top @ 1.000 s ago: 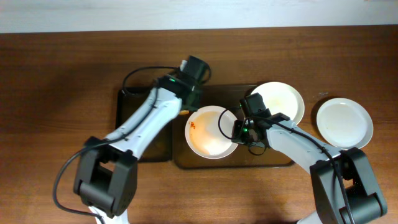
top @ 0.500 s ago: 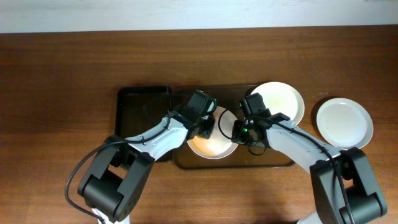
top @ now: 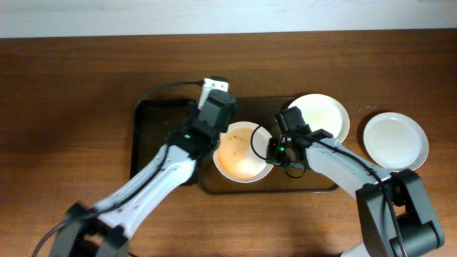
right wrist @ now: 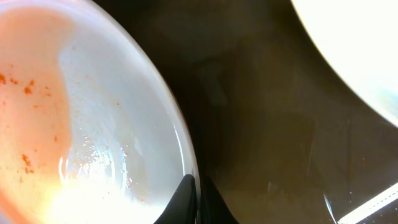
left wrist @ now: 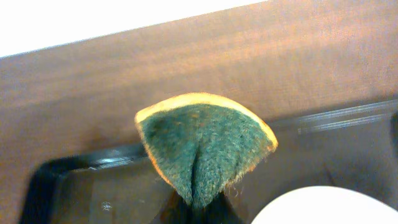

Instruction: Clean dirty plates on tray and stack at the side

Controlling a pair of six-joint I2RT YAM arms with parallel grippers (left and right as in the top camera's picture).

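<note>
A white plate smeared orange (top: 241,152) sits on the dark tray (top: 161,118). My right gripper (top: 272,150) is shut on its right rim, and the wrist view shows the fingers (right wrist: 186,199) pinching the rim of the dirty plate (right wrist: 81,118). My left gripper (top: 214,121) is shut on a green and yellow sponge (left wrist: 202,146), held above the tray (left wrist: 93,186) by the plate's upper left edge (left wrist: 323,208). A second white plate (top: 321,116) lies at the tray's right end. A clean white plate (top: 395,140) lies on the table to the right.
The brown wooden table (top: 71,86) surrounds the tray. A black cable (top: 161,89) loops over the tray's back edge. The tray's left half is bare. A white wall runs along the table's far edge (left wrist: 93,28).
My left gripper has pulled the sponge up and back off the plate's middle toward its upper left edge. The red spots are still on the plate. The right arm has not moved.
</note>
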